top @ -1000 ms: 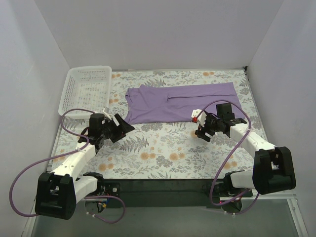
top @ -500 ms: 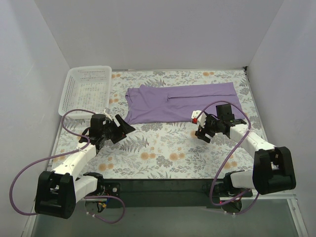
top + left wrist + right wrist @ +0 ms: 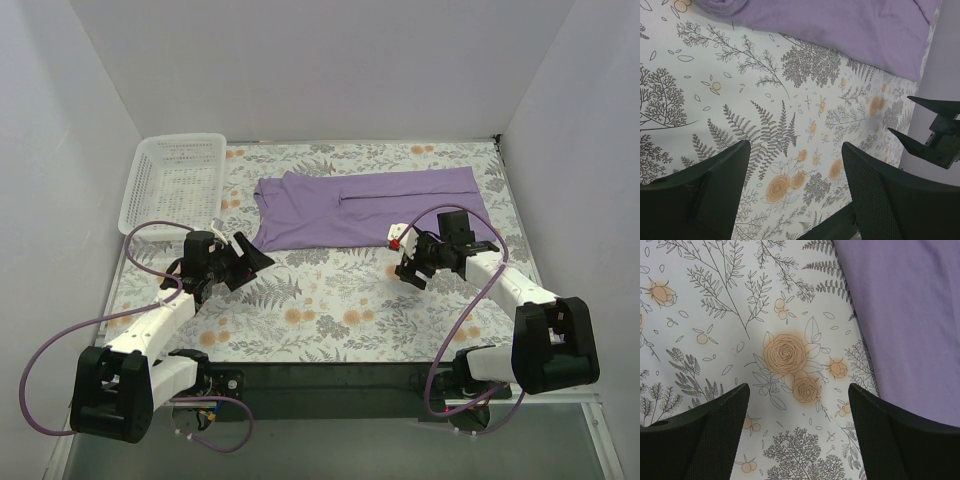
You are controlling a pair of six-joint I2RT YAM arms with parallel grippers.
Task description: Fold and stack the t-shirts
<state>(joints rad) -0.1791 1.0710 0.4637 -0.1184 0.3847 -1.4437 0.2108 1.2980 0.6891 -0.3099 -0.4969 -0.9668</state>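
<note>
Left gripper [image 3: 248, 260], top view: jaws well apart, nothing held. It hovers over the floral tablecloth [image 3: 330, 300] at the near left, tips aimed toward the left end of the t-shirt [image 3: 370, 205] and just short of it.
Right gripper [image 3: 408, 266], top view: jaws spread wide, empty. It sits just near of the t-shirt's near edge, right of centre.
T-shirt, top view: lavender, lying flat on the far half of the table as a long band running left to right. One lengthwise crease; left end uneven.
Basket [image 3: 137, 190], top view: white mesh, far-left corner, near the t-shirt's left end but apart from it.
Cables [image 3: 45, 350], top view: purple, looping from each arm's base up to its wrist.
Left gripper [image 3: 795, 200], left wrist view: two dark fingers [image 3: 700, 195] with a broad gap. Only fern and rose print shows between them.
T-shirt [image 3: 840, 30], left wrist view: lies beyond the fingertips, apart from them, with a rolled edge at its left end.
Right gripper [image 3: 935, 135], left wrist view: pointed dark tips show at the right edge, above the tablecloth.
Right gripper [image 3: 797, 435], right wrist view: mesh-textured fingers [image 3: 700, 435] set far apart, an orange rose print in the gap, nothing gripped.
T-shirt [image 3: 910, 315], right wrist view: covers the right side. Its edge runs down to the right finger; cannot tell whether they touch.
</note>
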